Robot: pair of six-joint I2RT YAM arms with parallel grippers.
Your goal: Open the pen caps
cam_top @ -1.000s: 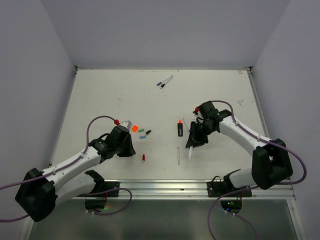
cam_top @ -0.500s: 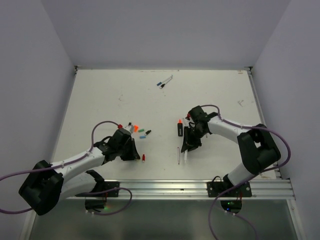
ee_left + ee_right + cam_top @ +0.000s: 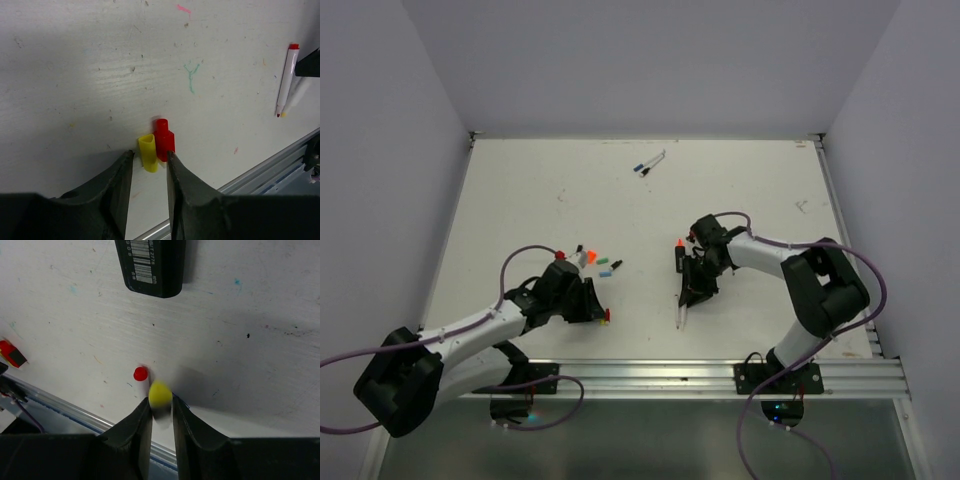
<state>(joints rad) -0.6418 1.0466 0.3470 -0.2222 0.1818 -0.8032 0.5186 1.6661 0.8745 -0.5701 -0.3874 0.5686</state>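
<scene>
Where the table edge [image 3: 260,167] runs close, left gripper [image 3: 149,154] slightly parted — right gripper [image 3: 160,406] unclear.

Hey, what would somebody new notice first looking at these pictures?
A small yellow plastic cap and a red plastic cap lie side by side on the white table, right at the tips of the left jaws. In the right wrist view, a blurred yellow pen end sits between the right jaws, with a black barcoded highlighter body beyond.

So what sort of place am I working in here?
Most likely a lab robot test cell, not a home or shop: a white tabletop scuffed with pen marks, blank pale walls boxing it in on three sides, and an aluminium rail along the near edge.
</scene>
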